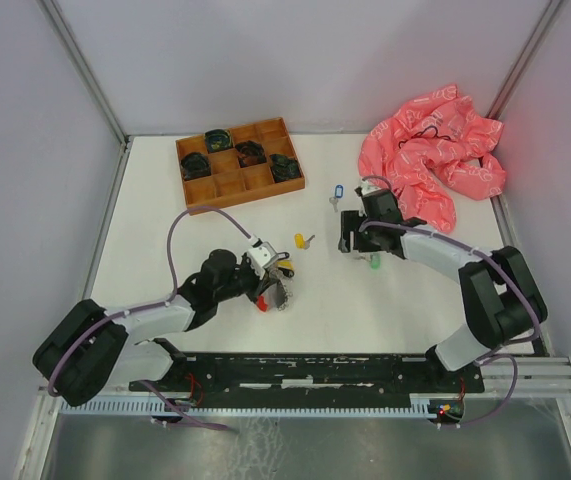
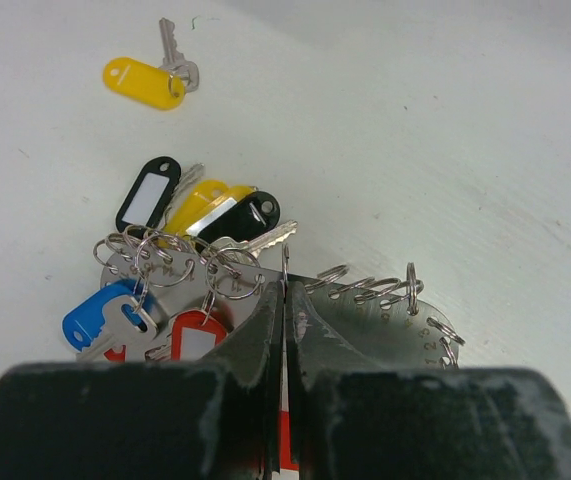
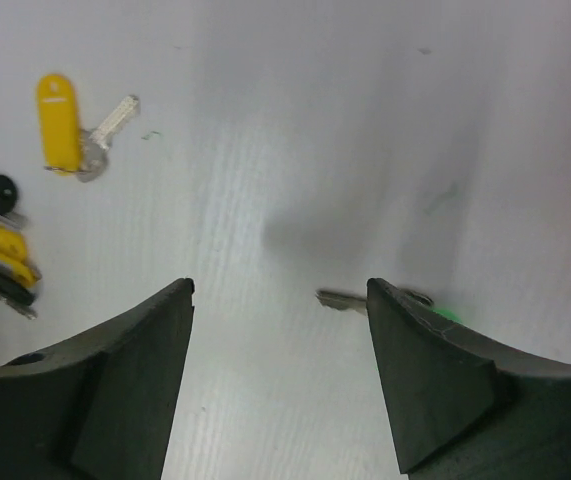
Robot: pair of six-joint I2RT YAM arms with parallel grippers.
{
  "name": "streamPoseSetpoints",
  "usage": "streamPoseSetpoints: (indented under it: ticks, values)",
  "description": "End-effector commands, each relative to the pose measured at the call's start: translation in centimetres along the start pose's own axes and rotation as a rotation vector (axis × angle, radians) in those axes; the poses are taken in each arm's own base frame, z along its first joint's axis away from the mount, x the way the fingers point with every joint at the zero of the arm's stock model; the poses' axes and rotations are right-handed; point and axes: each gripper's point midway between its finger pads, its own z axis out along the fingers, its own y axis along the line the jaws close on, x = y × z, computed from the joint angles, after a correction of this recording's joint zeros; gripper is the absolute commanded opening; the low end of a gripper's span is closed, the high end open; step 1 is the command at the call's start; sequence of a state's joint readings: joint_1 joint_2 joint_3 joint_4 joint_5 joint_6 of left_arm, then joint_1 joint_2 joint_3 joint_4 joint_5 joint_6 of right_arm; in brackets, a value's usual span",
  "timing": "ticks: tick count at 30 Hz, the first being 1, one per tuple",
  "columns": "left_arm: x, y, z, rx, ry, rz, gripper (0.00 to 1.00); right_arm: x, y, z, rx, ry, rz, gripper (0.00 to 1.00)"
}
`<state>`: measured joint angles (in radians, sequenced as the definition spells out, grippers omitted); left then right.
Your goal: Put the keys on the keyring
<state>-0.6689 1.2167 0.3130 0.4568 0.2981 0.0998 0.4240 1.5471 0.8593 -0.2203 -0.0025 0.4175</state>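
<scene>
— Left gripper (image 2: pixel 283 300): what do we enter?
— Fingers pressed together, pinching the edge of the keyring (image 2: pixel 360 318). We count tagged keys (image 2: pixel 145 195) in black, yellow, blue and red already hanging on it, fanned out on the table (image 1: pixel 385 320).
— Right gripper (image 3: pixel 277 300)?
— Fingers spread wide, low over the table, holding nothing. We note the green key (image 3: pixel 348 300) just beside one finger, partly hidden by it.
— Loose items?
— Yellow key (image 1: pixel 301 240), lying between the two grippers, apart from the bunch. Blue key (image 1: pixel 337 192), farther back, near the pink bag (image 1: pixel 435 150). Wooden tray (image 1: pixel 240 165), back left.
</scene>
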Motion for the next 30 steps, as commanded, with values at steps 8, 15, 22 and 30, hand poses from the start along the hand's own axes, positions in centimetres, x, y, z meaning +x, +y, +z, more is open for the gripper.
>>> streamPoseSetpoints:
  ticks: [8, 15, 22, 30]
  values:
    - [-2.2, 1.1, -0.1, -0.058, -0.072, -0.002, 0.03, -4.2, 12.1, 3.4, -0.368, -0.054, -0.330, 0.69]
    - [-2.3, 1.1, -0.1, -0.057, -0.069, -0.002, 0.03, -4.0, 12.3, 6.9, -0.209, 0.002, -0.387, 0.59]
    - [-2.3, 1.1, -0.1, -0.057, -0.068, -0.002, 0.03, -1.9, 11.0, 7.7, -0.135, 0.104, -0.370, 0.51]
    - [-2.4, 1.1, 0.0, -0.054, -0.067, -0.004, 0.03, 3.3, 9.9, 4.9, -0.090, 0.229, -0.417, 0.41]
